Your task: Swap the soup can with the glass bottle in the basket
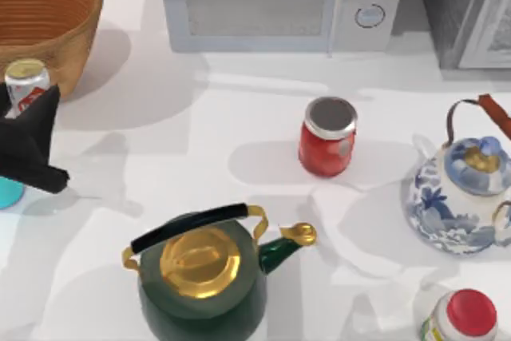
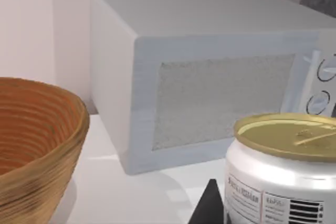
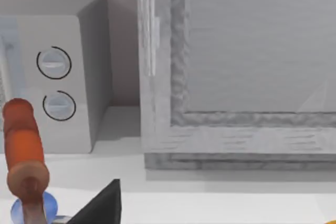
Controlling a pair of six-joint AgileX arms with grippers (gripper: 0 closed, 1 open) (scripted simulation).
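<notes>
At the frame's left edge, the left gripper gripped the soup can beside the basket; delivery into it remained, I judged.

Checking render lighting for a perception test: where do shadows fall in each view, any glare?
Top view: soft shadows spread left of the red jar and the green kettle and right of the basket across the white table; bright highlights on the kettle's gold lid. Left wrist view: mild sheen on the can lid, shadow under the microwave. Right wrist view: evenly lit, no glare.
</notes>
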